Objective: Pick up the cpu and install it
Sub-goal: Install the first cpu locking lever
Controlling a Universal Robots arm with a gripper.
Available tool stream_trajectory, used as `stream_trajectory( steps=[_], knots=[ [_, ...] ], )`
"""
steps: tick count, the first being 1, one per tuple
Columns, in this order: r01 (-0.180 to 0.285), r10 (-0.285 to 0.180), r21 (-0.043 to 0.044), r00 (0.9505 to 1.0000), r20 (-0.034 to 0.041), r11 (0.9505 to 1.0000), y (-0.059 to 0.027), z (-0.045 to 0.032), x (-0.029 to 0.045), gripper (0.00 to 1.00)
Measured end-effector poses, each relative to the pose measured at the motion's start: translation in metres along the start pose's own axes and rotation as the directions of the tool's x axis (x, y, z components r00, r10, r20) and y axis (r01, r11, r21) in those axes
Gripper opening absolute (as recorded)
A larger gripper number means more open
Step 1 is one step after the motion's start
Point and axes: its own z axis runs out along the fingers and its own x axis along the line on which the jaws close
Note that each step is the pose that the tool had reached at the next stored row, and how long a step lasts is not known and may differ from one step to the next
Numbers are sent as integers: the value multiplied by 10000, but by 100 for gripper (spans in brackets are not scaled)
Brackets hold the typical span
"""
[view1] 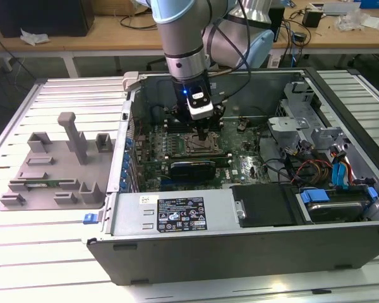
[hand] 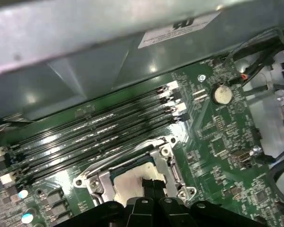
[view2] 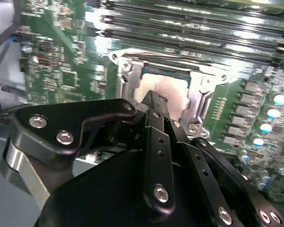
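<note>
While the exterior view hides it, wrist views show the narrowed gripper (hand: 153,185) touching the cpu (hand: 132,178).

No print is legible: the white-and-black label (view1: 181,216) on the computer case's front panel and the white sticker (hand: 180,29) on its inner wall are too small.

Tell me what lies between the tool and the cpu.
Nothing shows between them: in both wrist views the tool's tip meets the cpu, which sits inside the socket frame.
</note>
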Motion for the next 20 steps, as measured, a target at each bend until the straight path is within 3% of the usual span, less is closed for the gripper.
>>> stream_trajectory(
  steps=[2, 3, 7, 9, 11, 14, 16, 20],
  knots=[
    [28, -23, 137, 9994, -348, 9999, 6, 4, -15, 11],
    [50, -36, 237, 9982, -593, 9997, 8, 4, -20, 11],
    [62, -47, 239, 9981, -613, 9997, 9, -16, -25, 11],
    [92, -78, 234, 9981, -614, 9997, 10, -120, -45, 11],
    [158, -144, 226, 9980, -614, 9996, 10, -168, -55, 11],
    [469, -457, 196, 9972, -600, 9987, 11, -172, -57, 11],
    [866, -855, 157, 9946, -587, 9961, 10, -174, -56, 11],
    [1766, -1761, 32, 9828, -554, 9843, 10, -173, -56, 11]
  ],
)
